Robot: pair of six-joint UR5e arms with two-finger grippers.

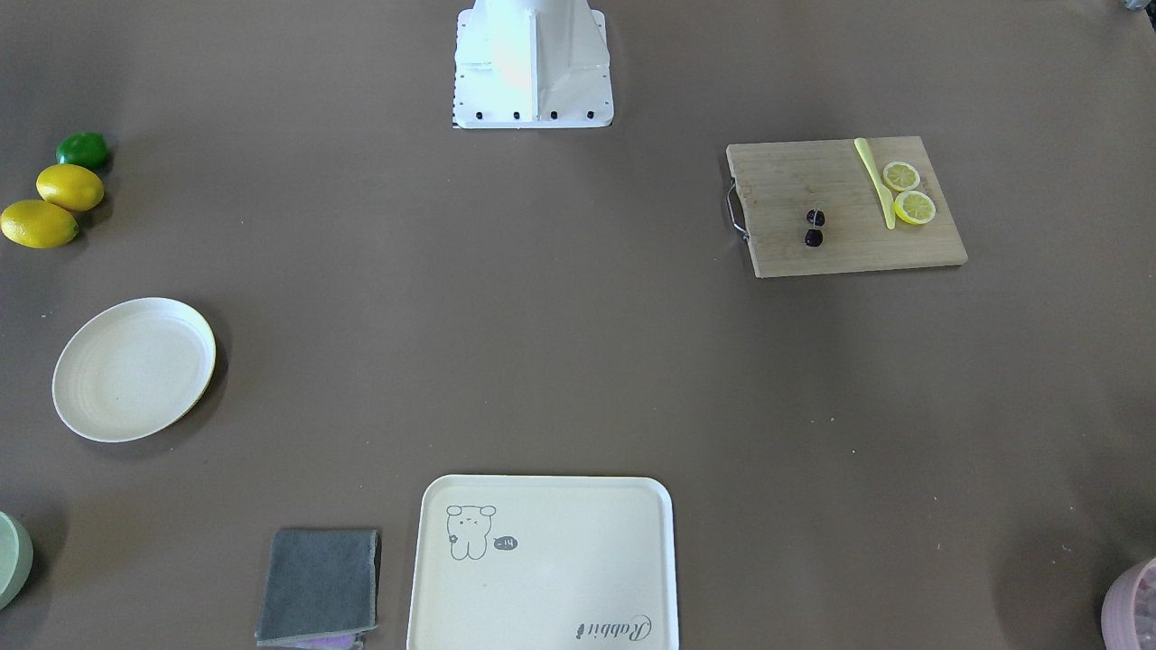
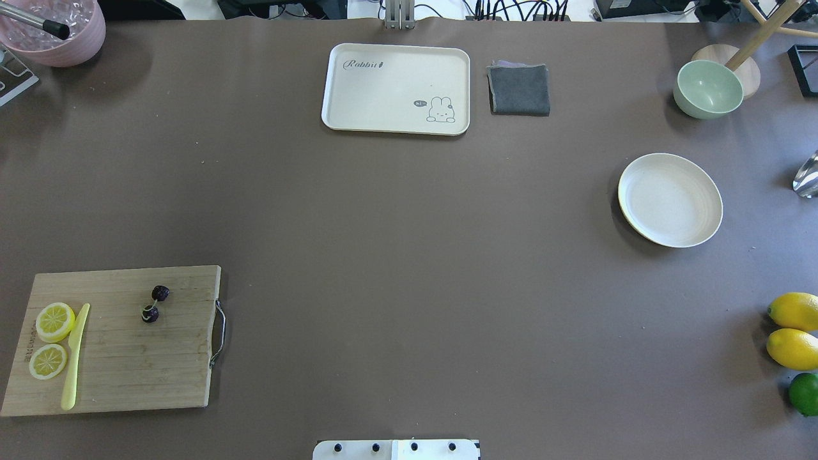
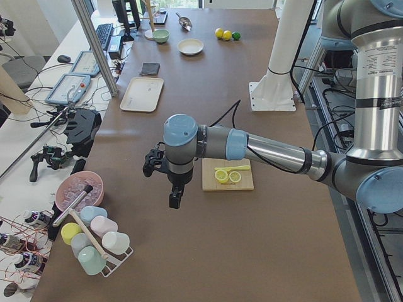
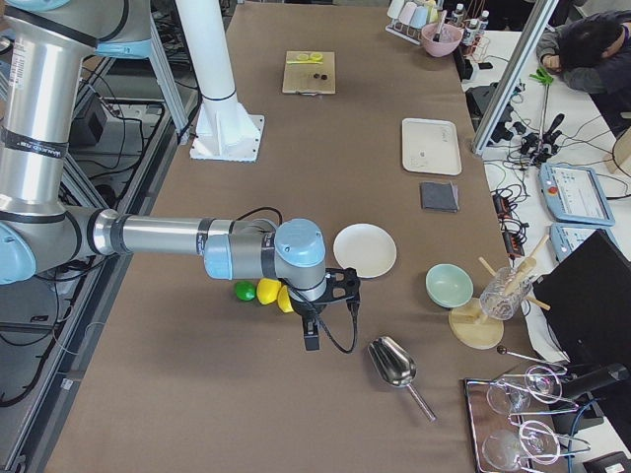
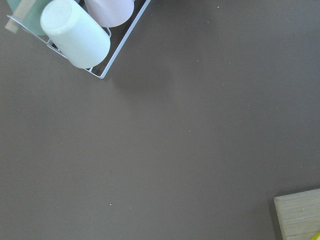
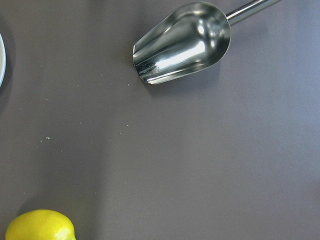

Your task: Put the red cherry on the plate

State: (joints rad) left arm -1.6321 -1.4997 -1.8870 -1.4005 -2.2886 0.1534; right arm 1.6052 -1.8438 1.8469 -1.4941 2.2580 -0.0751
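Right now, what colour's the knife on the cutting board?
Pale yellow knife, clearest in overhead exterior view.

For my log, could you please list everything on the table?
cherries: two, dark red, on board
plate: one, cream, robot's right
board: one, wooden, robot's left
lemon slices: two, yellow, on board
knife: one, yellow, on board
tray: one, cream, far middle
cloth: one, grey, beside tray
lemons: two, yellow, right edge
lime: one, green, beside lemons
bowls: two, green and pink, far corners
scoop: one, silver, right end
cups: several, pastel, left end
left pincer, right pincer: two, black, over table ends
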